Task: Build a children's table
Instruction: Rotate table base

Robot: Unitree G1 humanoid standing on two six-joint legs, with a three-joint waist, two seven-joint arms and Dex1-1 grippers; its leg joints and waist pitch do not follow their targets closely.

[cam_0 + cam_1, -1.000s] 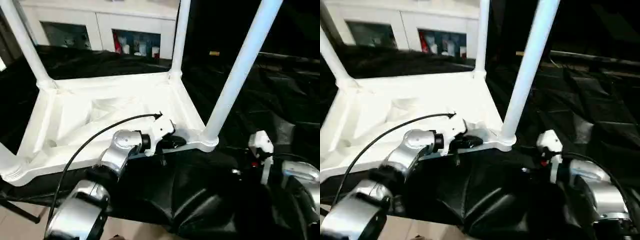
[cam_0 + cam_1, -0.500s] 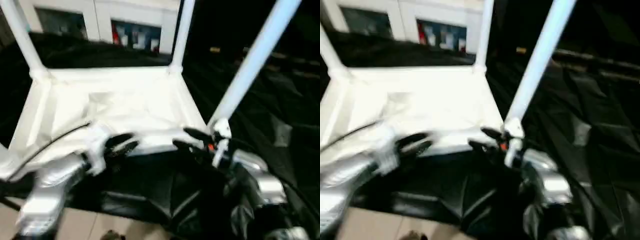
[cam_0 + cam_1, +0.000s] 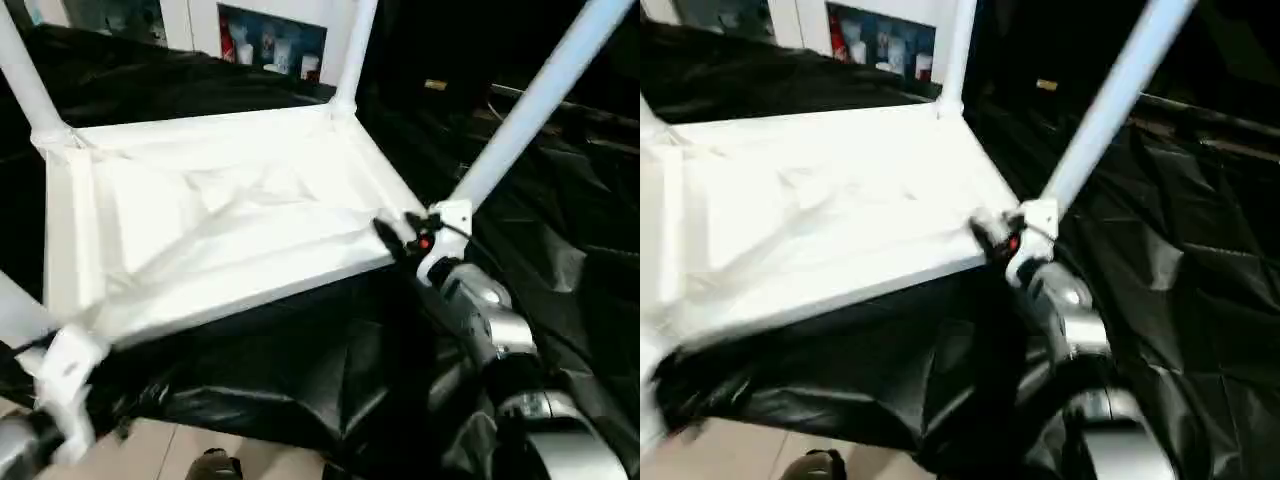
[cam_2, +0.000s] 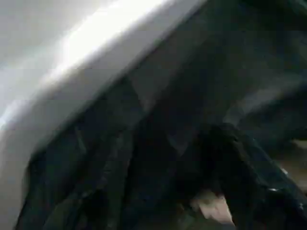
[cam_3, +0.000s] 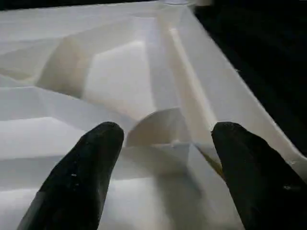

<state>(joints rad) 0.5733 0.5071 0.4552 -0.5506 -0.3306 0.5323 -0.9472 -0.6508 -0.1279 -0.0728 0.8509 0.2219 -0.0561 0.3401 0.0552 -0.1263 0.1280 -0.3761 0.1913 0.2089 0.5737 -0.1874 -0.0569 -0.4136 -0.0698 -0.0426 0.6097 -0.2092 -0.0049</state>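
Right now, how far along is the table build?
Done: tabletop lies underside up, with a leg standing at each corner: far left leg, far right leg, near right leg, near left leg. In hand: nothing; right pincer open over the near right corner. Left: probably turning it upright.

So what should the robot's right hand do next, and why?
Probably close on the tabletop rim. The right gripper is open with its fingers either side of the corner by a leg, not gripping yet.
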